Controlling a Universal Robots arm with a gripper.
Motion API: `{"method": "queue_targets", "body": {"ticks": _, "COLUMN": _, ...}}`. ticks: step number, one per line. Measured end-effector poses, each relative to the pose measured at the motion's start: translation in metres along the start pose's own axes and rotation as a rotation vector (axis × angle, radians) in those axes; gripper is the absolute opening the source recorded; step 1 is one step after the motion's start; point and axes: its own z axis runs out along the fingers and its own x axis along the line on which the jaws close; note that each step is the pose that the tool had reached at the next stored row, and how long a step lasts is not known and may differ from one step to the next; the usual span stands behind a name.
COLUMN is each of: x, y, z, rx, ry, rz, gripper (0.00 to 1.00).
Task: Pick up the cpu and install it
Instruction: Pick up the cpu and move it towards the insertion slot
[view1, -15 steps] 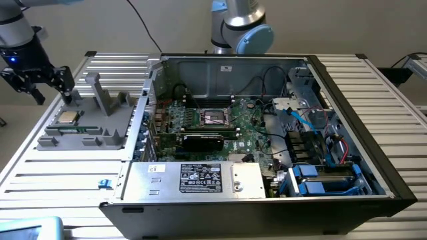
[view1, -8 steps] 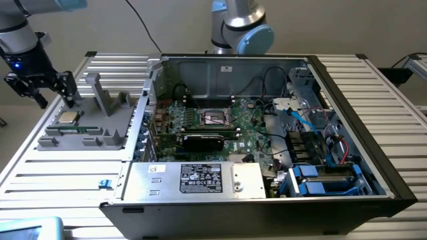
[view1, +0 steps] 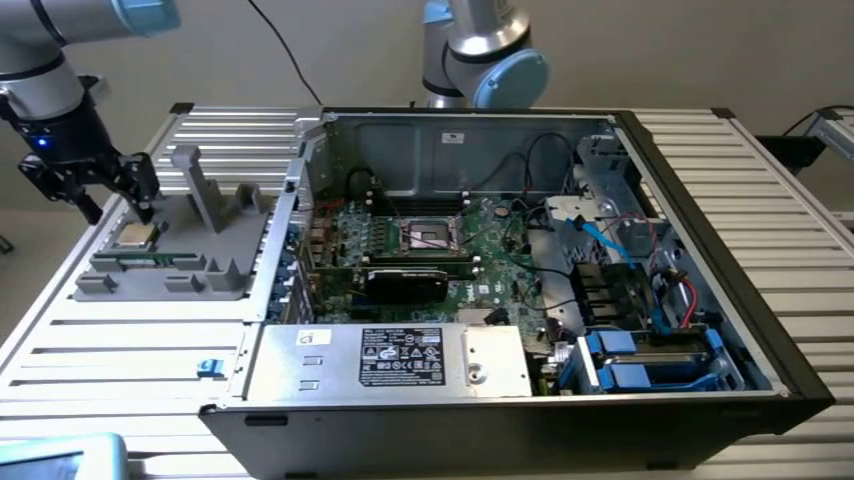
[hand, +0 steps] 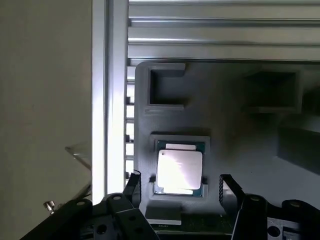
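In the exterior view the arm (view1: 54, 90) reaches down at the exterior view's left, and its jaws stand spread and hold nothing, hanging just above the cpu (view1: 136, 236), which lies flat, silver top up, in a recess of a grey holder (view1: 200, 270) on the slatted metal surface (view1: 120, 350). A green memory stick (view1: 138, 262) lies in a slot of the same holder, just in front of the cpu. To the exterior view's right of the holder an open computer case (view1: 747, 330) lies on its side; inside it sits a green motherboard (view1: 501, 265) with the dark square socket (view1: 430, 235) near its middle, a silver power supply box (view1: 387, 360) along the near wall, and blue drive brackets (view1: 641, 360) in the near corner at the exterior view's right. In the wrist view the cpu (hand: 179, 170) sits squarely in its framed recess of the grey holder (hand: 225, 125), between the two dark fingers (hand: 134, 184), which stand wide on either side and clear of its edges; two further square recesses of the holder lie beyond it
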Motion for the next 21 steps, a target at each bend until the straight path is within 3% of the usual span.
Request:
{"method": "queue_targets", "body": {"ticks": 8, "x": -0.001, "y": -0.0002, "z": 0.014, "rx": -0.0002, "ry": -0.0002, "rz": 0.011, "gripper": 0.74}}
{"method": "queue_targets", "body": {"ticks": 21, "x": -0.002, "y": 0.0023, "z": 0.0271, "rx": -0.0003, "ry": -0.0002, "rz": 0.013, "gripper": 0.74}}
